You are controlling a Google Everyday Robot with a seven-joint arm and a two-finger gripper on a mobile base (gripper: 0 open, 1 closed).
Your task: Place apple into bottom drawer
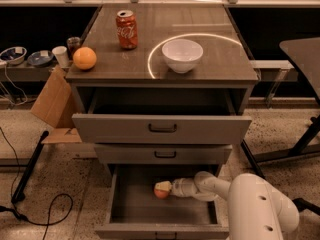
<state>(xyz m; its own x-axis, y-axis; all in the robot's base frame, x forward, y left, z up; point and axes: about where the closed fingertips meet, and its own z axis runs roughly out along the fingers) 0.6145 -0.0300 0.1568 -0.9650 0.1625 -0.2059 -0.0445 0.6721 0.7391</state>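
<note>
The hand (169,188) of the white arm (260,209) is reached sideways into the wide grey bottom drawer (127,206), which stands pulled out, and is opening around the small round red-pink apple (161,190), near the middle of the drawer's box. The release is judged to be the step in hand. It is best done with the apple resting on the drawer floor, so that it is not dropped and set rolling (a round fruit will wander on a flat bottom). The opening should be finished gently and the hand then drawn straight back, clear of the drawer's side wall and of the closed grey middle drawer (163,154) overhanging from above. Whether the apple touches the floor yet cannot be told. The rear of the box is hidden under the upper fronts, and the bottom drawer's front is cut off at the lower edge. The inside of the open grey top drawer (161,128) lies in shadow. On the grey-brown surface (210,29) a red soda can (127,29), a white bowl (182,55) and a plain orange fruit (84,58) are left untouched.
</note>
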